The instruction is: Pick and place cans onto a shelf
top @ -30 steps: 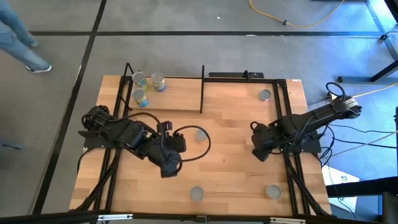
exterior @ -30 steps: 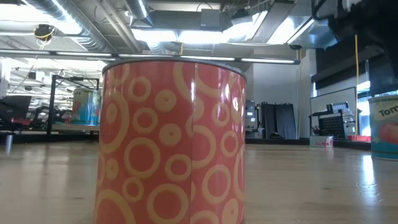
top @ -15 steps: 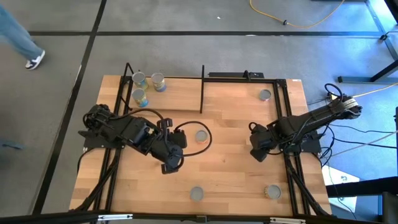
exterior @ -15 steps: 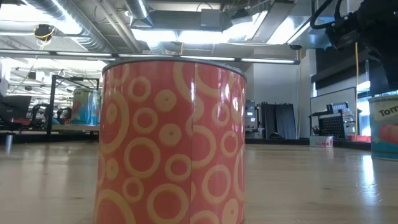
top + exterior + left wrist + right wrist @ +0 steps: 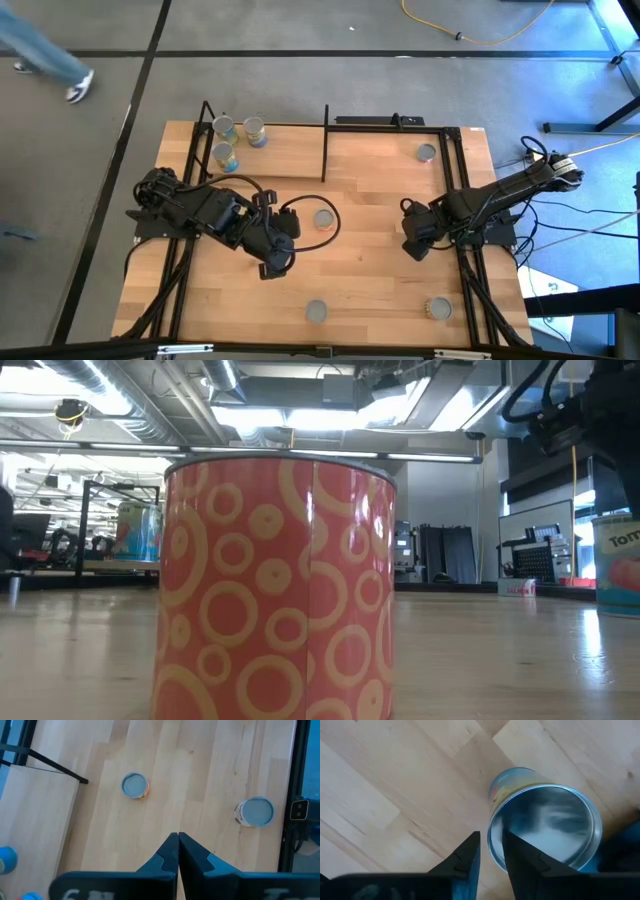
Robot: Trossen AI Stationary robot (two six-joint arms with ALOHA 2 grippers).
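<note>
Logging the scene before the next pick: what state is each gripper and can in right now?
left gripper: shut, empty.
right gripper: open, empty, beside the nearest can.
nearest can: standing on the table, not gripped.
three cans: upright on the shelf.
centre can: upright on the table, untouched.
orange can: upright on the table.

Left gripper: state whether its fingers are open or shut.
Shut. In the left wrist view the left gripper has its two dark fingertips pressed together with nothing between them, above bare tabletop.
</note>
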